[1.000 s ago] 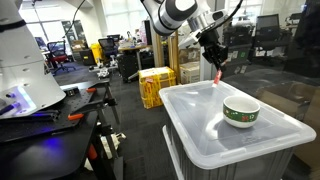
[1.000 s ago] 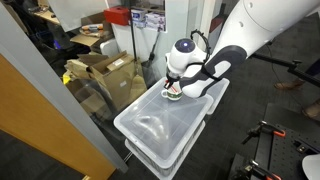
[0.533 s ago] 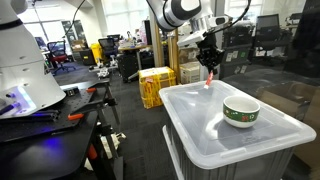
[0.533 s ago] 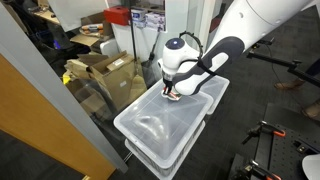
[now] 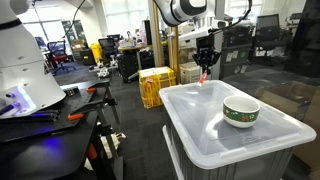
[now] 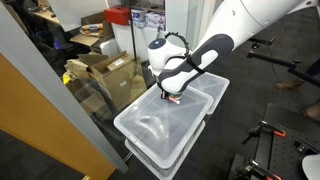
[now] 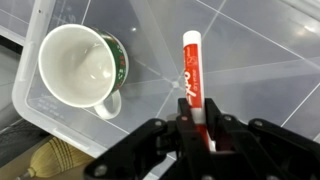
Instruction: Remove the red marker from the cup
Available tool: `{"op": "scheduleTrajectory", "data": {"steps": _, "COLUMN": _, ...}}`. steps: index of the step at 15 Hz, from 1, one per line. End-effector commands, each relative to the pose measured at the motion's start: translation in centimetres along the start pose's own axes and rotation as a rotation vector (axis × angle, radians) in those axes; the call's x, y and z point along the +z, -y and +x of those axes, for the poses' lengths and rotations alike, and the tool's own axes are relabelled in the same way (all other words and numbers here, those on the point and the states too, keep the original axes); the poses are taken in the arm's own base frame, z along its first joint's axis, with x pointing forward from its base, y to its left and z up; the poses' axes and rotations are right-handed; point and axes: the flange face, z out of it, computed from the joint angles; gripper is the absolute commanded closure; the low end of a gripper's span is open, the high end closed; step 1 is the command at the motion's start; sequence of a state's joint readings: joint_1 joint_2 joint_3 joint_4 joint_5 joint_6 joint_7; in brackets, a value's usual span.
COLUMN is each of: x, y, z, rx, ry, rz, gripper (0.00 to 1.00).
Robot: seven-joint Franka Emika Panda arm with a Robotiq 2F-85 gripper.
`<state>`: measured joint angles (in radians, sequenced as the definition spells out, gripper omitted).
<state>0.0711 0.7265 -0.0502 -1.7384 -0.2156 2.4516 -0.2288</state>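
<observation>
In an exterior view, the black gripper (image 5: pixel 204 66), clamped on the short red marker (image 5: pixel 203 77), had carried it leftward, clear of the low, green-banded white cup (image 5: pixel 240 111) on the translucent plastic-bin counter (image 5: pixel 200 125). Removal looked all but done. Yellow crates (image 5: pixel 155 86) stood in the open-plan lab beyond.

In an exterior view, the marker (image 6: pixel 173 98) hung over the counter beside cardboard boxes (image 6: pixel 105 70).

The wrist view showed the cup (image 7: pixel 78 68) empty.

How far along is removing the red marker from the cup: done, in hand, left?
Done: the cup is empty; the red marker is out. In hand: the hand grips it in the air over the bin lid. Left: probably setting it down and letting go.
</observation>
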Motion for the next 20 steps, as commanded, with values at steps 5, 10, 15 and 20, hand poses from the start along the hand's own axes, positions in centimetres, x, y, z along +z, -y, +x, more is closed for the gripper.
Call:
{"op": "scheduleTrajectory", "data": {"steps": 5, "x": 1.9, "y": 0.5, "z": 3.5, "rx": -0.118, "ry": 0.141, "rz": 0.067, "gripper": 0.95}}
{"op": "scheduleTrajectory", "data": {"steps": 10, "x": 2.9, "y": 0.5, "z": 5.3, "rx": -0.177, "ry": 0.184, "rz": 0.081, "gripper": 0.95}}
{"op": "scheduleTrajectory", "data": {"steps": 15, "x": 4.0, "y": 0.6, "z": 6.5, "rx": -0.198, "ry": 0.214, "rz": 0.083, "gripper": 0.48}}
{"op": "scheduleTrajectory", "data": {"steps": 20, "x": 3.4, "y": 0.2, "z": 6.8, "rx": -0.139, "ry": 0.203, "rz": 0.087, "gripper": 0.11}}
